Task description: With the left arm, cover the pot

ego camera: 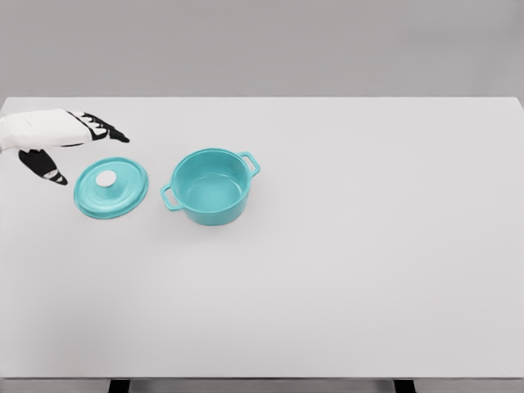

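A teal pot [210, 186] with two side handles stands uncovered on the white table, left of the middle. Its teal lid [111, 187], with a white knob [106, 178] on top, lies flat on the table to the pot's left, a small gap apart from it. My left hand [78, 150] comes in from the left edge and hovers just above and left of the lid. Its dark fingers [105, 128] are spread and the thumb [45, 168] points down; it holds nothing. The right arm is out of view.
The white table [352, 246] stretches wide to the right of the pot, with its front edge near the bottom of the picture. A grey wall lies behind it.
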